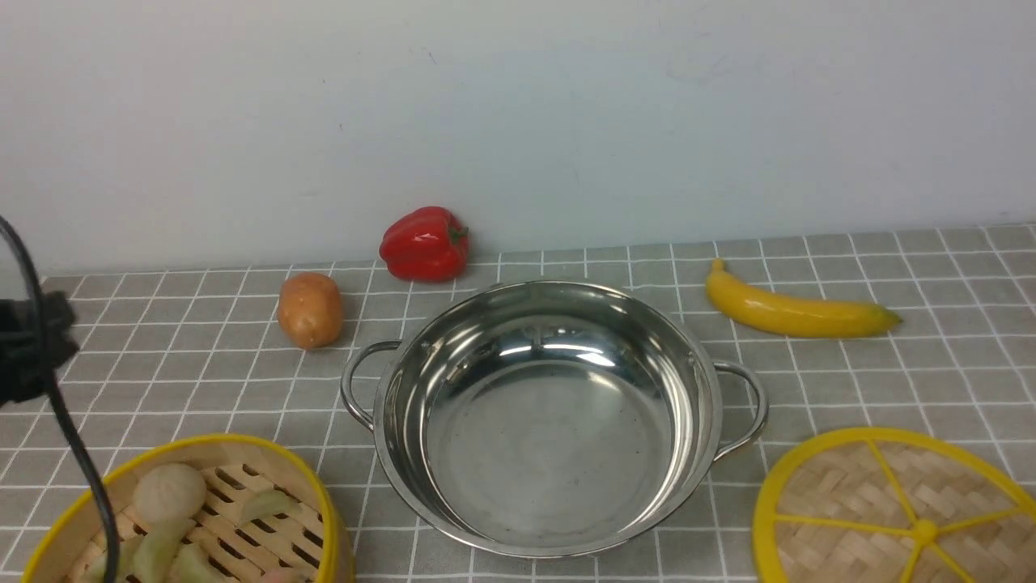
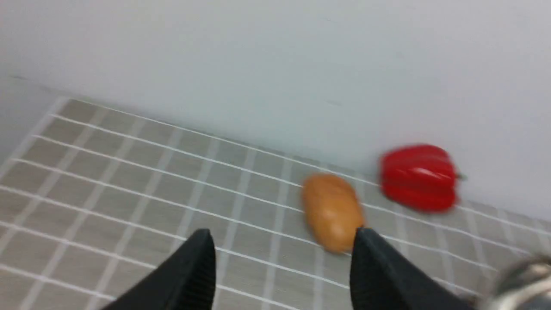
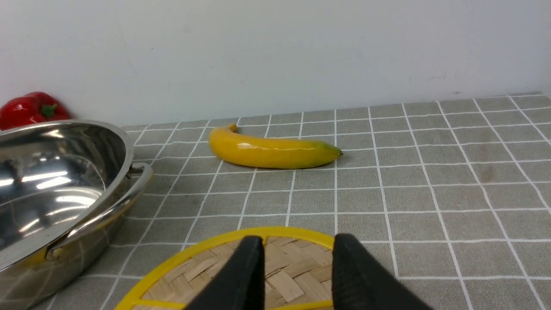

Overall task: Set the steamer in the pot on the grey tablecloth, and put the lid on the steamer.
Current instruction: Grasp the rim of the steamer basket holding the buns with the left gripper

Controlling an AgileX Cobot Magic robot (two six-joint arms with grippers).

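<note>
The steamer [image 1: 218, 441] stands on the grey tablecloth [image 1: 890, 364] at the near left, cut off by the frame, with a bun and pale dumplings inside. A black cable crosses in front of it. The empty shiny pot [image 1: 550, 453] sits in the middle, and the lid [image 1: 858, 502] lies flat at the near right. In the blurred left wrist view my left gripper [image 2: 280, 234] is open above bare cloth, holding nothing. My right gripper [image 3: 297, 241] hovers part open on the near side of the lid [image 3: 215, 262].
A potato [image 1: 309, 309] and a red pepper [image 1: 425, 243] lie behind the pot on the left, near the wall. A banana [image 1: 797, 312] lies behind it on the right. Part of my left arm [image 1: 28, 348] shows at the far left edge.
</note>
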